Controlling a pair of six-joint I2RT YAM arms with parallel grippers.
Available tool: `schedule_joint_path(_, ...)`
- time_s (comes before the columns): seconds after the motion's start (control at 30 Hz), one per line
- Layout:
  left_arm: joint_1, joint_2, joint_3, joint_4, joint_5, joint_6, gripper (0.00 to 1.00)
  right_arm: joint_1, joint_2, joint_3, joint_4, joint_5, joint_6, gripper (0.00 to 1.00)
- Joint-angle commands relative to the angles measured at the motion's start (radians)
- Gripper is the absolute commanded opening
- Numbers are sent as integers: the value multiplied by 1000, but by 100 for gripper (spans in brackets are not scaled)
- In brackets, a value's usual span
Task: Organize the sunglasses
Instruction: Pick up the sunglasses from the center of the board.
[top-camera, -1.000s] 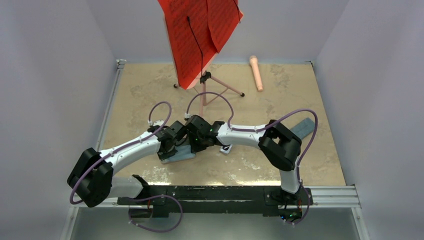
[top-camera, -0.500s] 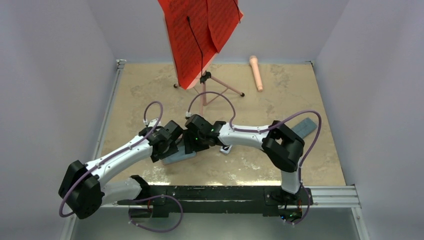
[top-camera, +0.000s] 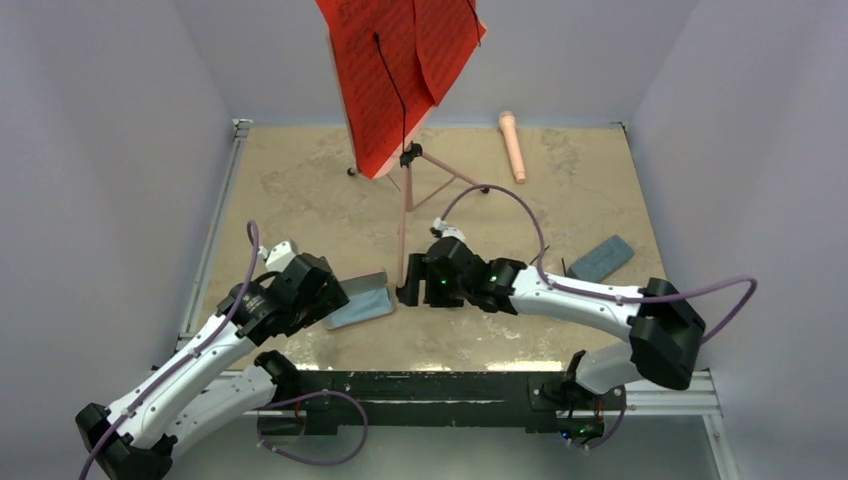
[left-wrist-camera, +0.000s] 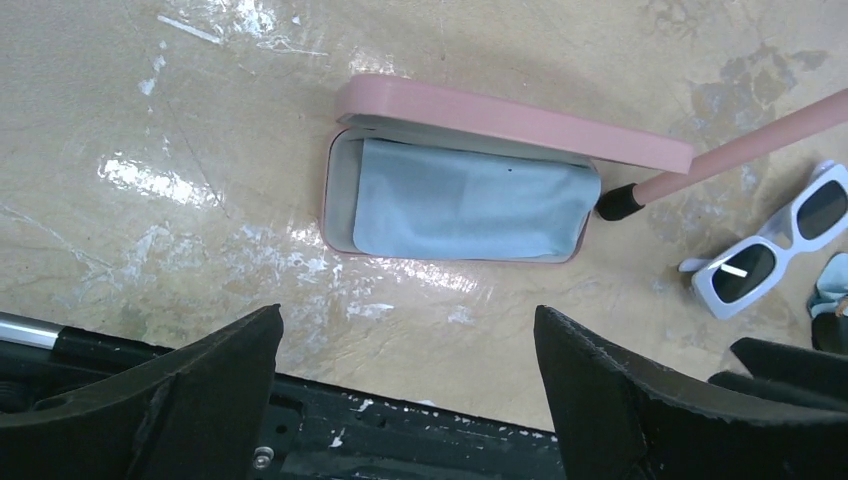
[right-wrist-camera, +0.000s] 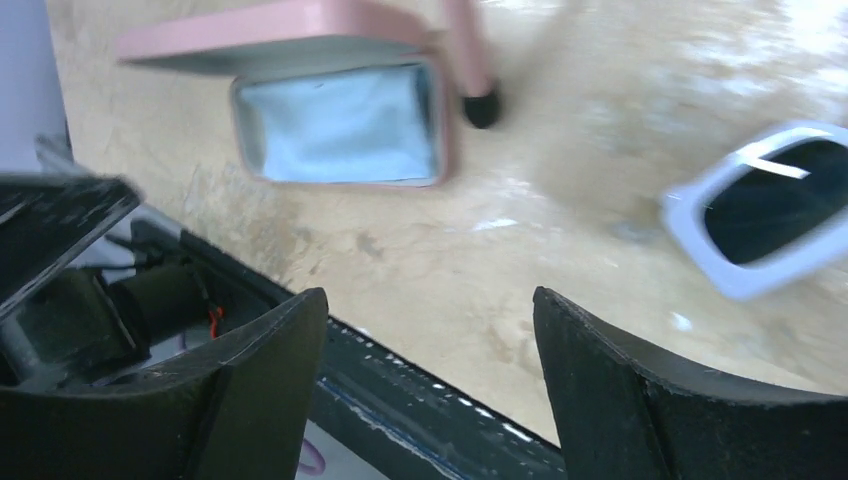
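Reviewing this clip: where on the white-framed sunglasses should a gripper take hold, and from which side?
Grip the white sunglasses at the bridge between the lenses, coming straight down from above and closing across the frame's top and bottom edges. They seem to lie flat on the table, lenses up, and the chunky rim offers firm faces there.

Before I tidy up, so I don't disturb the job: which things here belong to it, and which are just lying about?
Job: white sunglasses; probably also the open pink case and grey-blue case.
Lying about: red music stand; pink stick.
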Motion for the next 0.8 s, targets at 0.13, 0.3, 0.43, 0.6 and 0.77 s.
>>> schedule_joint_path(0.13, -2, -43, 37, -109, -25, -35, 100, -199, -198, -268, 71, 149, 268, 78)
schedule_joint_path(0.3, -2, -52, 23, -91, -38, -64, 100, -282, -154, -266, 97, 149, 292, 78)
schedule_joint_path(0.43, -1, -64, 7, -78, -48, -71, 100, -319, -101, -255, 95, 180, 327, 77)
schedule_joint_path(0.6, -2, -78, -23, -80, -60, -111, 100, -353, -52, -319, 222, 152, 369, 70)
schedule_joint_path(0.77, -1, -98, -70, -37, -86, -141, 100, -354, 39, -265, 214, 94, 350, 62)
